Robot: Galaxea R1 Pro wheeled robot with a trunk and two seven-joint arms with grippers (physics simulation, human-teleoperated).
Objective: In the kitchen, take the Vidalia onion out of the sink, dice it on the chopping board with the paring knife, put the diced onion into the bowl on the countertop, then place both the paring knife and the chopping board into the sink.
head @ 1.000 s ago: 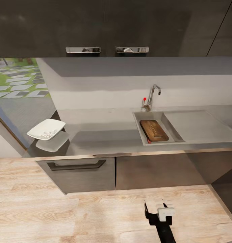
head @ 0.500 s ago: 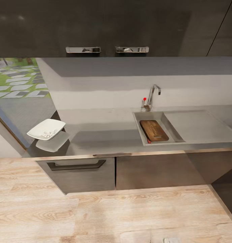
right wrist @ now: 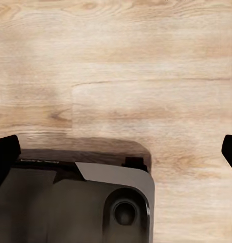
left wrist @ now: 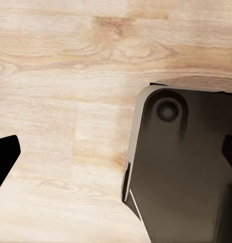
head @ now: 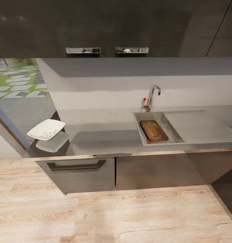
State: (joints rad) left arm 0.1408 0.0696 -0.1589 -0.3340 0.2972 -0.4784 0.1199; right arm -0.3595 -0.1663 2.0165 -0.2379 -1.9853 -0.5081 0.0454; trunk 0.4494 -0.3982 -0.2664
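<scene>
1. Two task things lie in the sink (head: 137,116): the board (head: 154,130) rests flat on the basin floor with its slot handle toward the front, and a small red bit at the board's front left corner, just at the basin's front wall, may be the knife (head: 149,141), though it is too small to be sure.
2. On the far left end of the countertop (head: 105,133) sits the white bowl (head: 46,129), with small pale bits inside; its reflection shows in the glossy top just below it.
3. Behind the sink stands the chrome tap (head: 153,95) with its red knob (head: 144,99), against the pale wall.
4. Dark cabinets (head: 82,170) run under the countertop, and more dark cabinets hang above with two chrome handles.
5. Both wrist views look down on pale wood floor (left wrist: 70,76), with part of the robot's dark base (left wrist: 182,172) below.
6. The left gripper (left wrist: 116,157) shows a dark fingertip at each side of its view, so the fingers stand wide apart.
7. The right gripper (right wrist: 116,154) likewise shows a dark tip at each side, fingers spread, with nothing between them.
</scene>
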